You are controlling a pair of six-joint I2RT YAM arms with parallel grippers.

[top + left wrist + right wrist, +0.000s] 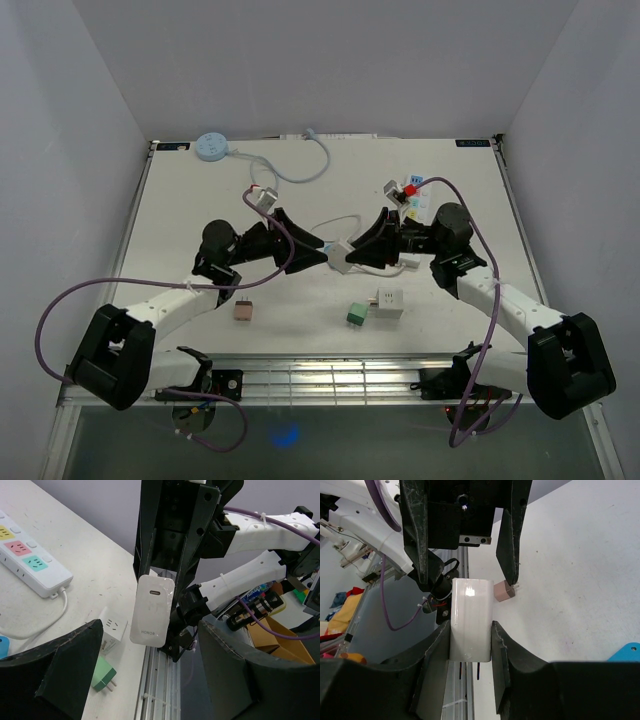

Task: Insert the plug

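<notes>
1. Mid-tabletop [200, 200], we see the two arms meeting tip to tip, with the white charger plug [152, 610] raised between them.
2. The right hand [471, 625] is clamped on the plug, one finger pressed to each broad side of its white body.
3. The left hand [312, 254] faces it with jaws spread wide. Its fingers stand on either side of the plug and touch neither side.
4. In the left wrist view, the plug's end face with its small slot port and grey lettering is turned toward the camera, and the plug hangs nearly upright.
5. The white power strip [405, 200] lies toward the far right of the tabletop, well apart from the plug. We see yellow, pink and green socket patches on it.
6. Near the front edge rest a pink adapter [243, 312], a green adapter [356, 314] and, just beside that, a white cube adapter [389, 301].
7. A round blue disc [212, 146] with a pale cable sits at the far left edge.
8. Off the tabletop, a brown cardboard box [280, 640] stands open; we cannot tell what it holds.
</notes>
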